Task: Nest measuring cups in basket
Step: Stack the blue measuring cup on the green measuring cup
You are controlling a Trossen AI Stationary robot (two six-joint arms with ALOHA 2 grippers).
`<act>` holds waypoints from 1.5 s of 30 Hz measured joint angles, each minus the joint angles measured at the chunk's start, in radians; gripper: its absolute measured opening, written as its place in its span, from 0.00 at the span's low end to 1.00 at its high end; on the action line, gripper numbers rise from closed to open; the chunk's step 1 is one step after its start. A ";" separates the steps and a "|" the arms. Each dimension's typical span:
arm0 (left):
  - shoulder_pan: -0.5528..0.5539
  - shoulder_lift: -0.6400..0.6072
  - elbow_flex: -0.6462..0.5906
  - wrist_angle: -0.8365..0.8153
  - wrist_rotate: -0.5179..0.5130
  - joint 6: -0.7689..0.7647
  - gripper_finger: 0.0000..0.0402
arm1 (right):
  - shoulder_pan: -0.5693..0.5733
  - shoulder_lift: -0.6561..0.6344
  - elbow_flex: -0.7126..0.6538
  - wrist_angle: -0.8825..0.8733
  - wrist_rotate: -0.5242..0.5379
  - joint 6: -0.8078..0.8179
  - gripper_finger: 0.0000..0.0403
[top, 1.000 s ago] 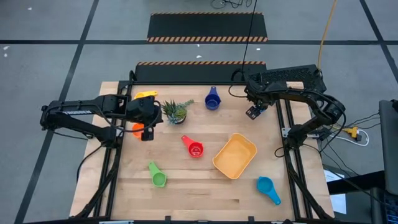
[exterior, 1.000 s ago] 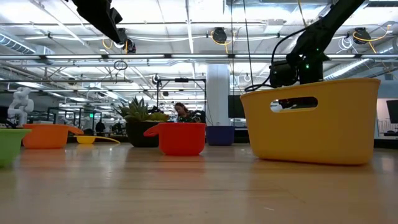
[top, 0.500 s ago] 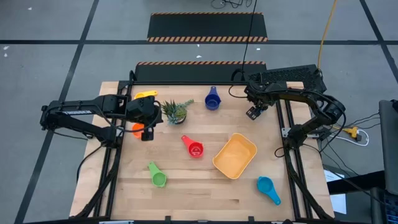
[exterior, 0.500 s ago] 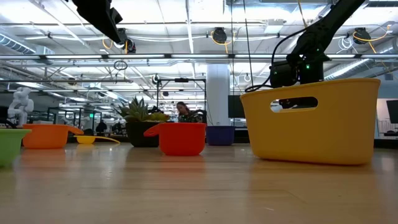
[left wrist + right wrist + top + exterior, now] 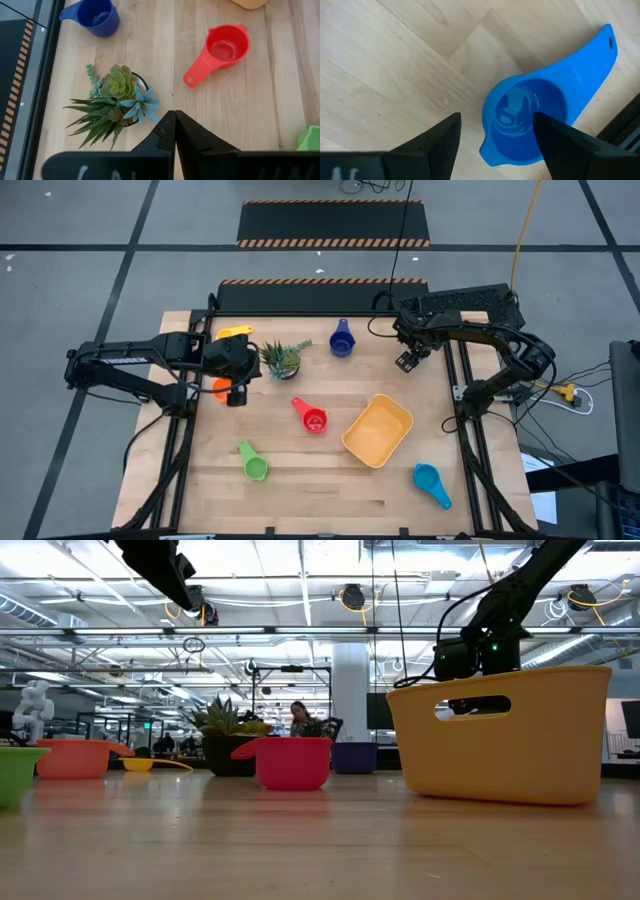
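The right gripper (image 5: 495, 137) hovers with fingers apart and empty over a small blue plastic measuring cup (image 5: 530, 120) — probably to straddle its bowl. The left gripper (image 5: 175, 131) is closed, empty. The shallow orange-yellow plastic basket (image 5: 378, 430) holds no cups.

You are working in a robotics lab or industrial test hall. Across the top of the low view run exposed ceiling trusses (image 5: 300, 632) with strip lights and hanging cables, and a white column (image 5: 351, 685) stands at centre. In the high view the wooden table (image 5: 330, 480) sits on a grey concrete floor (image 5: 90, 220), with hazard-striped mats (image 5: 333, 223) at upper centre.
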State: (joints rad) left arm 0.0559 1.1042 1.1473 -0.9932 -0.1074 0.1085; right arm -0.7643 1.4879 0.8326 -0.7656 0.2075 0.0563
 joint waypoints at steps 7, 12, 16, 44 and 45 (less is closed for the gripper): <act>0.000 0.000 0.000 0.000 0.000 -0.014 0.02 | 0.000 0.000 0.000 0.000 -0.002 0.011 0.60; 0.000 0.000 0.000 0.000 0.000 -0.016 0.02 | 0.000 0.000 -0.025 0.039 -0.003 0.036 0.60; 0.000 0.000 0.000 0.000 0.000 -0.016 0.02 | 0.000 0.000 -0.059 0.066 -0.003 0.025 0.57; 0.001 0.000 0.000 0.004 -0.035 -0.035 0.02 | 0.630 -0.200 0.377 0.250 -0.217 -0.003 0.04; 0.001 0.000 0.000 0.010 -0.035 -0.039 0.02 | 0.666 -0.189 0.400 0.273 -0.217 -0.021 0.04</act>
State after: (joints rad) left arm 0.0565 1.1038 1.1473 -0.9831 -0.1422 0.0690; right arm -0.0985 1.2986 1.2327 -0.4928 -0.0090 0.0354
